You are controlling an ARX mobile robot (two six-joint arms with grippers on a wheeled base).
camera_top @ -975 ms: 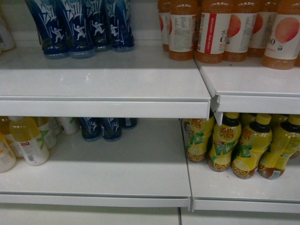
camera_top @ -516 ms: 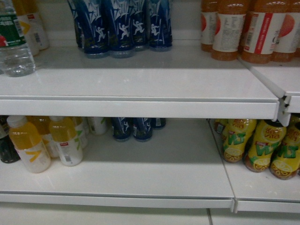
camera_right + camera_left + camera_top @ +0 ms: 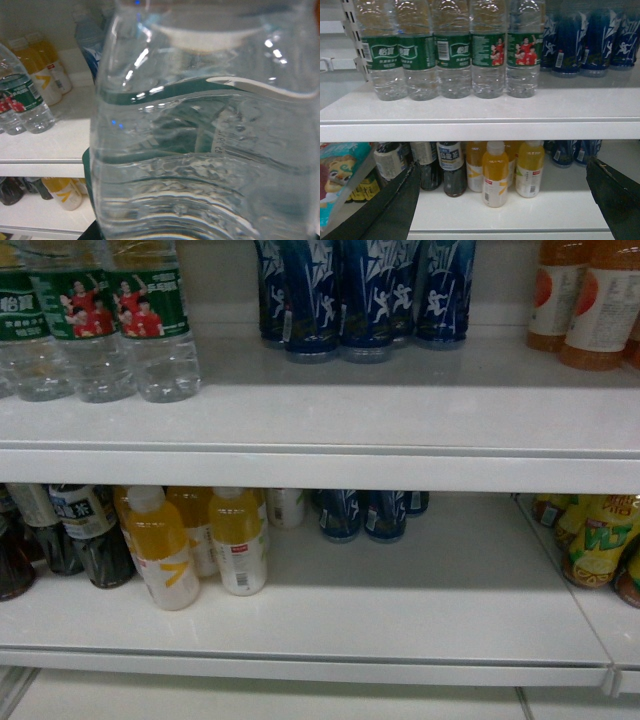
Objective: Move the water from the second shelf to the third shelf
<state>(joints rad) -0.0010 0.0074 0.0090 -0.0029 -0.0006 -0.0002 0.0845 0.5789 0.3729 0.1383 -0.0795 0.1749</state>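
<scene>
A row of clear water bottles with green labels stands at the left of the upper shelf. The left wrist view shows the same row. One more water bottle fills the right wrist view at very close range, held up in front of the shelves by my right gripper, whose fingers are hidden behind it. My left gripper hangs open before the lower shelf, with nothing between its dark fingers. Neither gripper shows in the head view.
Blue bottles and orange drinks share the upper shelf. Below stand dark tea bottles, yellow juice bottles, more blue bottles and lemon tea. A colourful package sits at the far left.
The head view has swung left: everything on the shelves slid to the right, and the water bottles came into view at the upper left.
</scene>
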